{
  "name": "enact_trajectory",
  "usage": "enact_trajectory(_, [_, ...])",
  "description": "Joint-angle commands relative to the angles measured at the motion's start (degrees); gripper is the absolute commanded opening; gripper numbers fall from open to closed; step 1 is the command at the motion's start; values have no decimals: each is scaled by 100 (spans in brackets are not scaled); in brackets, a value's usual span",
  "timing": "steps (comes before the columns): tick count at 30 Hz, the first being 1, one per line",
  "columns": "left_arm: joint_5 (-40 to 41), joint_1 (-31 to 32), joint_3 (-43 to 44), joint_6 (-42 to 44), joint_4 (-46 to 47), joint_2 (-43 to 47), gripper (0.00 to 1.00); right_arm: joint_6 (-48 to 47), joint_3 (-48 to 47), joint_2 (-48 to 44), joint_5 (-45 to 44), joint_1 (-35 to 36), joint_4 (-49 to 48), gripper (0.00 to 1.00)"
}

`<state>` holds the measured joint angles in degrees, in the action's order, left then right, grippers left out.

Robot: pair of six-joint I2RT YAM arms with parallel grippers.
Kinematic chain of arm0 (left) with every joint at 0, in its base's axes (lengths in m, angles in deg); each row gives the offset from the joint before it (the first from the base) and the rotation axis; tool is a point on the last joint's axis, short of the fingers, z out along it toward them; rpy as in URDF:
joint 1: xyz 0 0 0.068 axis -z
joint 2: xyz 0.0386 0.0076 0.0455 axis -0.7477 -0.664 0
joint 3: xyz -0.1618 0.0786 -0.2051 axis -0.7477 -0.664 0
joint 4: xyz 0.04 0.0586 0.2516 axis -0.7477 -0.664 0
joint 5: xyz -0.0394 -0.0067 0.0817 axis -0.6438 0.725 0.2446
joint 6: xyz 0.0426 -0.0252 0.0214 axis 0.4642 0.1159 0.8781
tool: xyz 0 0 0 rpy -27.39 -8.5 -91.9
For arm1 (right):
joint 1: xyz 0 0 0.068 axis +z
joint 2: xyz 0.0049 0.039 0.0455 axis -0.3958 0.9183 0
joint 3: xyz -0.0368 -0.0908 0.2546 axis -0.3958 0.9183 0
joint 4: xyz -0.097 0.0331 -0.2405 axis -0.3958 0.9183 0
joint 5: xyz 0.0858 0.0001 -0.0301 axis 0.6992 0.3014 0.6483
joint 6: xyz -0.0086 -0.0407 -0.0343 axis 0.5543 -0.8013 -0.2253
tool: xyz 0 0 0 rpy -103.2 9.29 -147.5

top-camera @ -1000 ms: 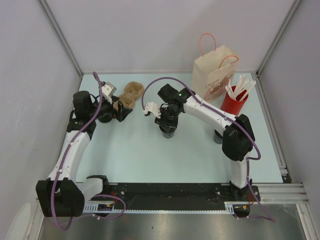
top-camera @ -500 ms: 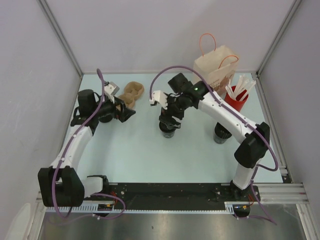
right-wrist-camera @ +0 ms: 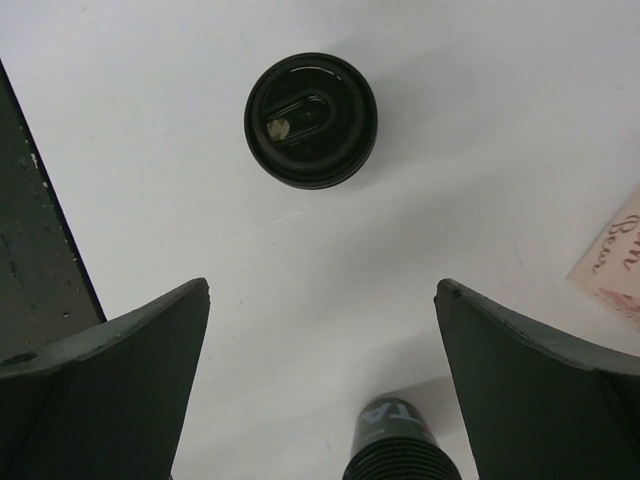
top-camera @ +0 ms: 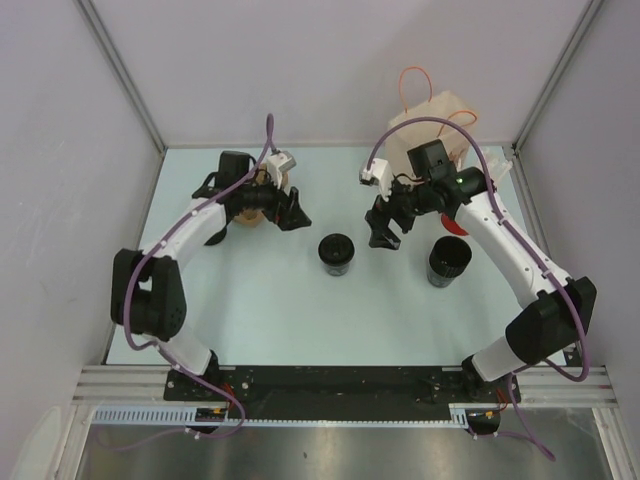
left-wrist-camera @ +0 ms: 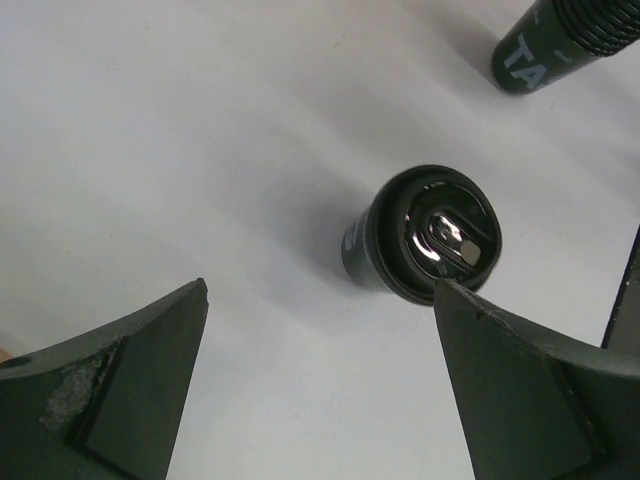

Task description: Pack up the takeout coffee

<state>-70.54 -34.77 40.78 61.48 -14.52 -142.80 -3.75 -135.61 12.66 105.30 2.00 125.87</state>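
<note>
Both wide open, empty: left gripper (top-camera: 293, 212), right gripper (top-camera: 385, 230), flanking takeout coffee (top-camera: 337, 252)

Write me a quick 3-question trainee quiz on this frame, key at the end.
1. True or false: the right gripper is clamped on the takeout coffee.
2. Fill in: the left gripper has its jaws ____.
3. How does the takeout coffee sit? A) held in the left gripper B) upright on the table, touched by neither arm C) tipped on its side
Key: 1 false, the right gripper is open and clear of it. 2 open. 3 B.
</note>
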Motion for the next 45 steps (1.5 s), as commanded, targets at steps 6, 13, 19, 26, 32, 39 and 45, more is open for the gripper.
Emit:
enact_trajectory(6, [-482,404,1002,-377,-576,-1066,100,50,481,-350,273,-97,-478,100])
enact_trajectory(13, [-1062,580,1108,-342,-769,-1383,99,-20,736,-403,221,-115,-583,100])
enact_trajectory(19, [-1001,738,1100,-236,-857,-1532,99,-55,859,-447,177,-106,-645,100])
enact_trajectory(26, [-807,905,1178,-192,-927,-1699,99,-99,947,-491,194,-115,-662,100])
enact_trajectory(32, [-737,922,1143,-201,-910,-1761,99,-117,973,-473,264,-106,-662,100])
enact_trajectory(39, [-728,922,1161,-236,-857,-1831,99,-117,982,-482,291,-115,-662,100])
enact_trajectory(45, [-676,922,1240,-236,-901,-1972,95,-117,982,-491,291,-115,-662,98])
